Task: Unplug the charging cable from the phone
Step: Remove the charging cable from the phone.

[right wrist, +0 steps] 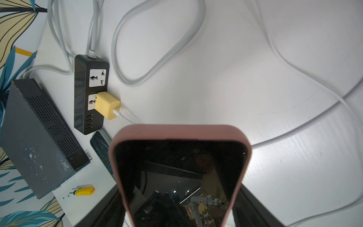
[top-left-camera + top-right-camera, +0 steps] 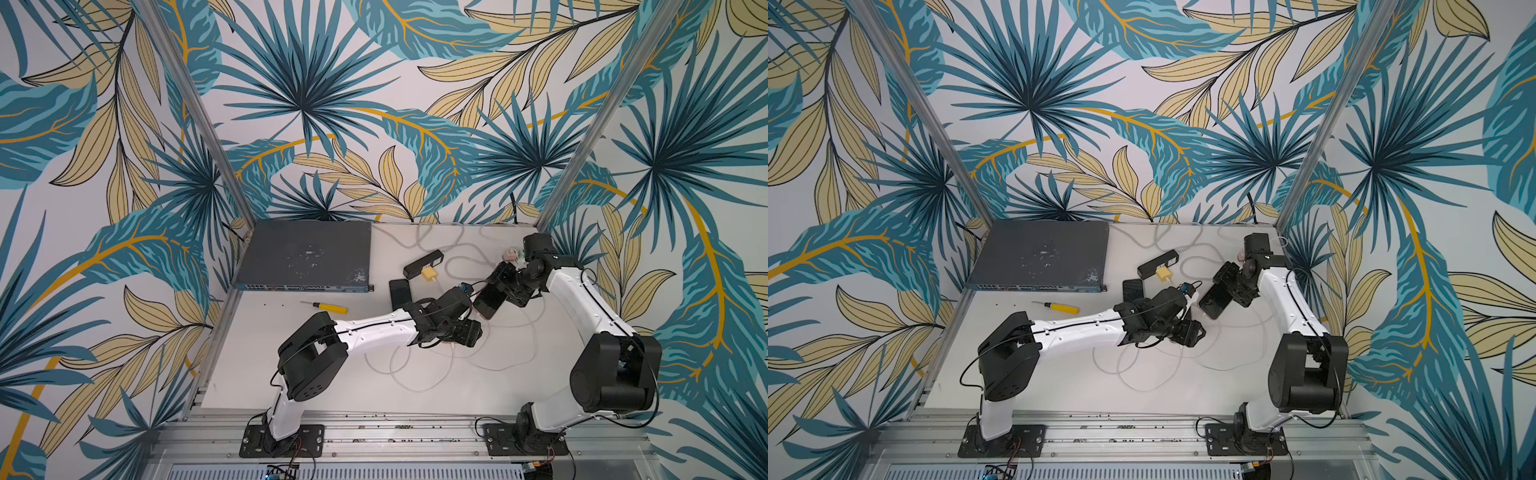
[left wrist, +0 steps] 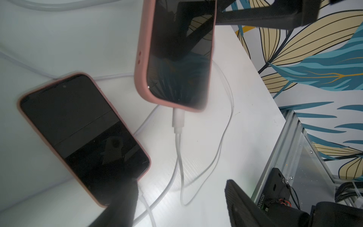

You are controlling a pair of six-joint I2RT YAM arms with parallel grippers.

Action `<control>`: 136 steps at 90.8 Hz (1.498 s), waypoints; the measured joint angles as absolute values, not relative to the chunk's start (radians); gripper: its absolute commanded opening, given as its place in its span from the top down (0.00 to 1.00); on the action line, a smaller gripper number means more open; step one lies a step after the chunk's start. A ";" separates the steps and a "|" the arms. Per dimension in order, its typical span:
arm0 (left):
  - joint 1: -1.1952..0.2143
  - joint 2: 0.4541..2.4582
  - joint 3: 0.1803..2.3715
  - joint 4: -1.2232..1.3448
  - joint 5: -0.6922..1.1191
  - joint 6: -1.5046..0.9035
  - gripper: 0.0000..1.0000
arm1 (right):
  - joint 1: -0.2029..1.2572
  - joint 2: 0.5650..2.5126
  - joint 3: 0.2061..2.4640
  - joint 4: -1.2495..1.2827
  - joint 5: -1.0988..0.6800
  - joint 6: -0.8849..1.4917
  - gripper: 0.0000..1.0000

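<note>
Phone (image 3: pixel 176 55), clamped aloft by the right gripper (image 2: pixel 500 289); charging cable (image 3: pixel 178 149) not yet unplugged. Left gripper (image 3: pixel 179 186), fingers apart and empty, faces the plug (image 3: pixel 178 119).

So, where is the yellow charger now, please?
In a top view, the yellow charger is plugged into the black power strip, right of the grey network switch.
</note>
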State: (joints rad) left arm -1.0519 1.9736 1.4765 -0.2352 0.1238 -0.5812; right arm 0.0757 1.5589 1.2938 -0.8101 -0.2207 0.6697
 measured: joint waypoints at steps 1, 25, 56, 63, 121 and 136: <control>-1.052 1.974 1.477 -0.234 0.124 -0.579 0.35 | 0.076 1.559 1.295 -0.810 -0.221 0.670 0.31; -1.047 2.015 1.532 -0.225 0.128 -0.576 0.49 | 0.081 1.559 1.299 -0.810 -0.234 0.678 0.31; -1.037 2.032 1.533 -0.224 0.139 -0.575 0.80 | 0.081 1.559 1.299 -0.810 -0.237 0.686 0.31; -1.034 2.032 1.533 -0.224 0.140 -0.583 0.92 | 0.081 1.559 1.300 -0.810 -0.237 0.686 0.31; -1.031 2.037 1.522 -0.191 0.139 -0.603 1.00 | 0.083 1.559 1.320 -0.818 -0.224 0.689 0.32; -1.035 2.037 1.501 -0.168 0.142 -0.612 1.00 | 0.080 1.560 1.333 -0.830 -0.207 0.690 0.32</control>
State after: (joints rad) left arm -1.0348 2.0365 1.5009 -0.1680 0.1421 -0.6125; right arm 0.0795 1.5600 1.3331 -0.8299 -0.2073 0.6895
